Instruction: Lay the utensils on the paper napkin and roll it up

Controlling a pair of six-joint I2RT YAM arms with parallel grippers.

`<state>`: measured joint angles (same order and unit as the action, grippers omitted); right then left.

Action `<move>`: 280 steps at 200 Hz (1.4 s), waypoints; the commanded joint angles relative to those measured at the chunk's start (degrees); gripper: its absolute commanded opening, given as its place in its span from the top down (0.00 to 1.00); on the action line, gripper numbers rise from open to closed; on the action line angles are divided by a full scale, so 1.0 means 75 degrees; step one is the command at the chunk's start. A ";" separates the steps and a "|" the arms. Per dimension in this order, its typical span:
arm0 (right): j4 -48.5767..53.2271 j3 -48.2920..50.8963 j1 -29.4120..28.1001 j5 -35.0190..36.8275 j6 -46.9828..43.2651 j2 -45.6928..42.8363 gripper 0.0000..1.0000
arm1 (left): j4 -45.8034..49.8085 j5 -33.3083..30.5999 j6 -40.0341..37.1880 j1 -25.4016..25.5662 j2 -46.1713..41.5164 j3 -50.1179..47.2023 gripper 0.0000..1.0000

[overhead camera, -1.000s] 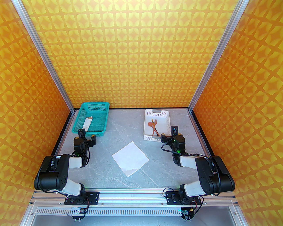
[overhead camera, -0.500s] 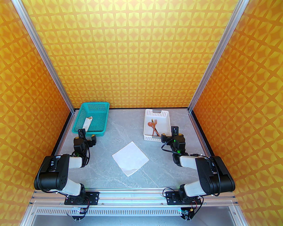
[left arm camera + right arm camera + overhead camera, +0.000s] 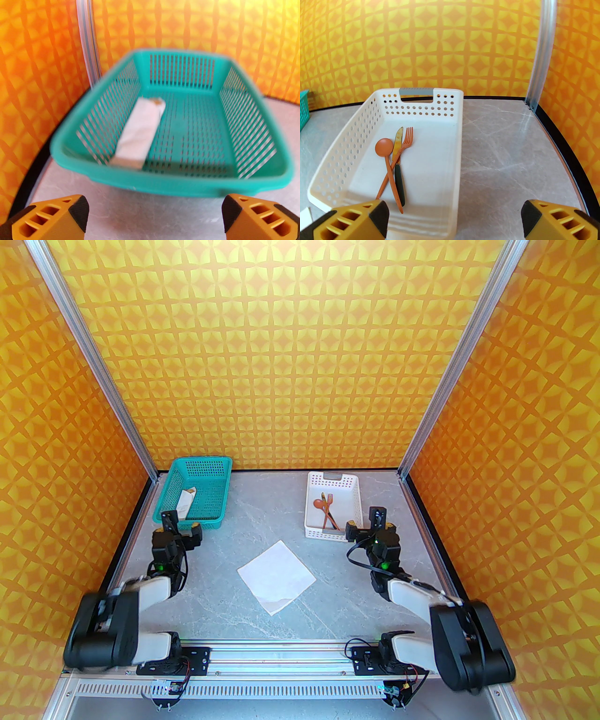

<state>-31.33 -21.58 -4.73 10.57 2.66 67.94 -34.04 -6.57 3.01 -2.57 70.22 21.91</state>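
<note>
The white paper napkin (image 3: 275,575) lies flat mid-table, its near corner curled. The utensils lie crossed in a white perforated bin (image 3: 313,508): a reddish-brown spoon (image 3: 386,161), an orange fork (image 3: 404,145) and a gold-bladed, dark-handled knife (image 3: 398,164). My right gripper (image 3: 364,523) hovers open and empty at the bin's near right corner (image 3: 454,218). My left gripper (image 3: 182,523) is open and empty just in front of the teal basket (image 3: 257,182).
The teal basket (image 3: 161,502) at back left holds a slim white paper tube with a tan tip (image 3: 140,131). Patterned orange walls and aluminium posts enclose the table on three sides. Both arm bases sit on the near rail.
Both arms have swung outward and their elbows dropped toward the near edge. The right gripper moved slightly right and back; the left gripper shifted a little left and back. The napkin and utensils stayed put.
</note>
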 commanded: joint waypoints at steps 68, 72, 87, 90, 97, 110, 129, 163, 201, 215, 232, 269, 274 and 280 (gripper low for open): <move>0.7135 -0.2426 0.0010 -0.1980 0.2109 -0.2560 0.01 | 0.7334 0.2751 0.2271 0.1208 -0.2592 0.2360 0.06; 0.7359 -0.2525 0.0010 -0.2228 0.2195 -0.2563 0.01 | 0.7484 0.2932 0.2373 0.1323 -0.2546 0.2423 0.08; 0.7945 -0.2687 0.0010 -0.3098 0.2569 -0.2544 0.02 | 0.7715 0.3473 0.2821 0.1870 -0.2335 0.2469 0.13; 0.8010 -0.2674 0.0010 -0.3264 0.2649 -0.2543 0.03 | 0.7735 0.3528 0.2927 0.2000 -0.2280 0.2465 0.14; 0.8119 -0.2630 0.0010 -0.3627 0.2854 -0.2554 0.04 | 0.7679 0.3683 0.3129 0.2328 -0.2148 0.2420 0.16; 0.8174 -0.2442 -0.0011 -0.4189 0.3283 -0.2585 0.07 | 0.7548 0.3798 0.3492 0.3010 -0.1779 0.2387 0.19; 0.8091 -0.2049 -0.0216 -0.4673 0.3891 -0.2629 0.12 | 0.7361 0.3841 0.3800 0.3852 -0.1029 0.2478 0.28; 0.8068 -0.1588 -0.1459 -0.4197 0.4371 -0.2502 0.25 | 0.6447 0.3841 0.4487 0.4362 0.0339 0.2401 0.45; 0.7653 -0.1317 -0.2834 -0.3468 0.4783 -0.1875 0.38 | 0.6143 0.3814 0.4691 0.4415 0.1313 0.2481 0.54; 0.7547 -0.1389 -0.3320 -0.3168 0.4813 -0.1412 0.43 | 0.6171 0.3762 0.4663 0.4418 0.1522 0.2528 0.58; 0.7417 -0.1630 -0.3860 -0.2823 0.4802 -0.0709 0.51 | 0.6236 0.3618 0.4625 0.4419 0.1733 0.2575 0.60; 0.7121 -0.2374 -0.4616 -0.2132 0.4735 0.0855 0.71 | 0.6302 0.3349 0.4567 0.4418 0.2114 0.2662 0.70; 0.7099 -0.2475 -0.4678 -0.2026 0.4707 0.1017 0.72 | 0.6303 0.3337 0.4568 0.4420 0.2142 0.2677 0.70; 0.7087 -0.2573 -0.4736 -0.1890 0.4658 0.1213 0.74 | 0.6303 0.3319 0.4548 0.4421 0.2177 0.2680 0.71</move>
<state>25.10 -36.32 -38.33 -9.98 38.00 72.05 13.45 20.12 37.30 30.13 85.21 40.21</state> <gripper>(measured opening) 0.288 0.308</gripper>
